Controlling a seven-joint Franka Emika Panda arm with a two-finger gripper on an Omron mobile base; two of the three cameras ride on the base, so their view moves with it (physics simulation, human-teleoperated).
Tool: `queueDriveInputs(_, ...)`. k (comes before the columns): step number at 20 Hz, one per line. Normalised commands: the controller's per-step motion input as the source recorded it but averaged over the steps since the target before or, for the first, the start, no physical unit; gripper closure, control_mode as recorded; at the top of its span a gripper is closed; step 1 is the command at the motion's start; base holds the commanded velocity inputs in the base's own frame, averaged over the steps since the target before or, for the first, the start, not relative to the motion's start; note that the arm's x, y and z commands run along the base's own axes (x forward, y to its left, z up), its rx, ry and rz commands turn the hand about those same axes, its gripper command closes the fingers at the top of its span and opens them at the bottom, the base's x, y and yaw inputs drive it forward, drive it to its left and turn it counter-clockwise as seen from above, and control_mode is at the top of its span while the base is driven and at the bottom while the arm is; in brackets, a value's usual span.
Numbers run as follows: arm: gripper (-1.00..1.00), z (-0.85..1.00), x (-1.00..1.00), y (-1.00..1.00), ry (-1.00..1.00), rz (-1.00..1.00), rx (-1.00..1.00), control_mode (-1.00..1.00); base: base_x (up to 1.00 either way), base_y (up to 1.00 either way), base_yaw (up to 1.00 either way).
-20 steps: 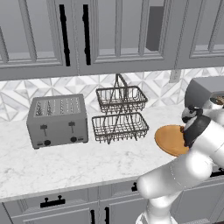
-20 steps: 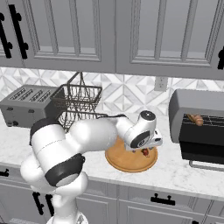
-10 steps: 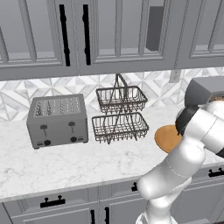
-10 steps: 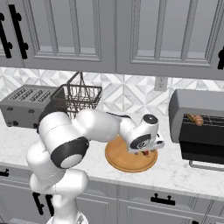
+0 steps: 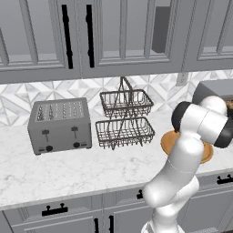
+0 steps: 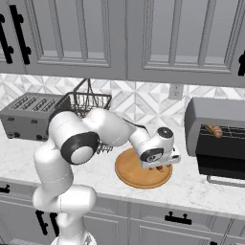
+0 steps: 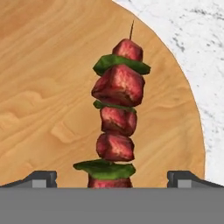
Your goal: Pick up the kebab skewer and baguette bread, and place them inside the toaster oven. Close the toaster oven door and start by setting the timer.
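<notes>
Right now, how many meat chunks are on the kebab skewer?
5 on the short kebab skewer lying on the round wooden board, in a row from tip to bottom edge; the last is half cut off, so more may be hidden.

Skewer (image 7: 117, 122) bottom end cut off at the hand view's lower edge. Arm hides most of the board (image 5: 169, 140) in left base view. Oven (image 6: 215, 136) cut off at right edge.
</notes>
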Motion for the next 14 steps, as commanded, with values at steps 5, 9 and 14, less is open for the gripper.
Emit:
queueDriveInputs(5, -1.0, -0.23, 0.09, -0.09, 0.0, 0.0, 0.0, -1.0, 0.0, 0.0, 0.0)
queueDriveInputs(9, 1.0, -0.27, 0.01, -0.07, 0.0, 0.0, 0.0, -1.0, 0.0, 0.0, 0.0)
queueDriveInputs(14, 1.0, -0.2, 0.0, 0.0, 0.0, 0.0, 0.0, -1.0, 0.0, 0.0, 0.0)
